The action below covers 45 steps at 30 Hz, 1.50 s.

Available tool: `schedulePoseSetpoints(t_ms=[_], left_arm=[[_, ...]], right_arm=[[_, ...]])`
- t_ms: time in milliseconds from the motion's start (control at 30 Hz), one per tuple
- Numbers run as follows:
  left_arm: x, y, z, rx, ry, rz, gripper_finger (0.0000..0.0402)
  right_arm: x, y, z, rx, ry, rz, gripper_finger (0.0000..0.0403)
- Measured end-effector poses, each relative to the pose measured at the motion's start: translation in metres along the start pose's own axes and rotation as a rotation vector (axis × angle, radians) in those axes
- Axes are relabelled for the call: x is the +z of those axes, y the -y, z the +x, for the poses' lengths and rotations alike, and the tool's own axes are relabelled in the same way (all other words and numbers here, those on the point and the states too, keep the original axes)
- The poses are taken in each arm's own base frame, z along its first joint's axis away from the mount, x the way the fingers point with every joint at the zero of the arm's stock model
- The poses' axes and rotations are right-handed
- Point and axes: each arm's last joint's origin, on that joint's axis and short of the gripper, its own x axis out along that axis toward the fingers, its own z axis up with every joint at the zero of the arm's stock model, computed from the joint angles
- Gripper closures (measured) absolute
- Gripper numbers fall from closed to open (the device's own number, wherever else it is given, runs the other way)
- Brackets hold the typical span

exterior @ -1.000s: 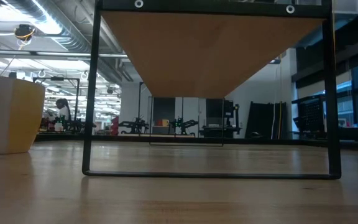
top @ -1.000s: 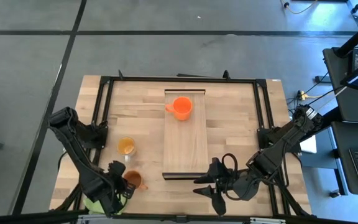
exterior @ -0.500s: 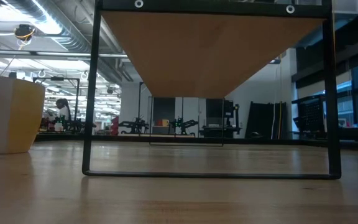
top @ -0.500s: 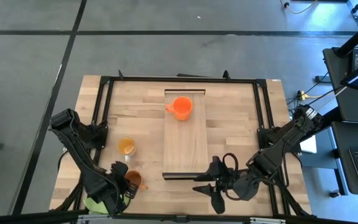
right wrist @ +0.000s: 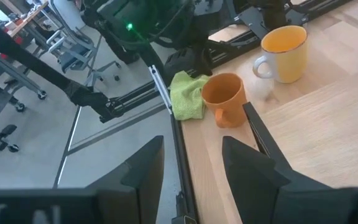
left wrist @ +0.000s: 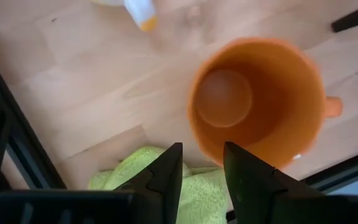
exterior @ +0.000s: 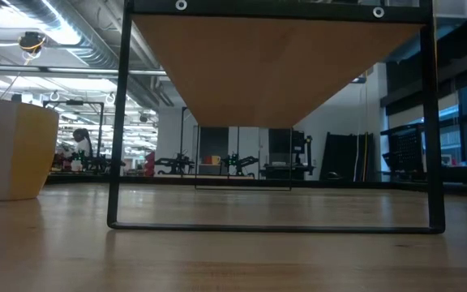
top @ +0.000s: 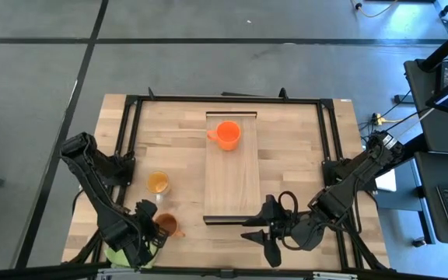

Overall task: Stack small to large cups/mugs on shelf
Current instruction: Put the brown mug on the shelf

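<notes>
At the near left corner of the worktop, the left gripper hangs directly above the rust-brown mug, looking down into its mouth. Its fingers are parted with nothing between them, which reads as lining up to take the rim. The mug stands upright, just beside the lime-green cloth, its handle turned away from the cloth. A little farther in stands the amber-yellow cup, also upright on the worktop and clear of the shelf.

The shelf runs lengthwise down the middle, and only the bright orange mug sits on it, at its far end, so the two remaining vessels probably belong beside it.

The right gripper waits near the shelf's near end, fingers spread and empty.

The worktop is pale butcher-block within a black frame. Beyond it lies grey floor, and the low view shows an open workshop with further equipment.
</notes>
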Motion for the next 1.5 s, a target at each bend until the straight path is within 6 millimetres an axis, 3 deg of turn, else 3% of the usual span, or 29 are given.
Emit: schedulePoseSetpoints(t_ms=[667, 900, 1000, 1200, 1500], left_arm=[[-0.006, -0.01, 0.041, -0.01, 0.023, 0.013, 0.0295], [-0.006, -0.01, 0.041, -0.008, 0.001, 0.153, 0.0364], [-0.005, -0.007, 0.038, -0.021, 0.008, 0.245, 0.0389], [0.002, -0.001, 0.036, -0.06, 0.106, 0.474, 0.0387], [0.015, 0.018, 0.039, -0.106, 0.127, 1.066, 0.0389]], right_arm=[[0.001, 0.0, 0.0, -0.007, 0.019, 0.03, 0.0238], [0.001, 0.0, 0.0, -0.007, 0.018, 0.038, 0.0238], [0.002, 0.001, 0.001, -0.011, 0.02, 0.04, 0.0238], [0.004, 0.003, 0.003, -0.019, 0.025, 0.048, 0.0238], [0.006, 0.01, 0.006, -0.056, 0.016, 0.089, 0.0238]])
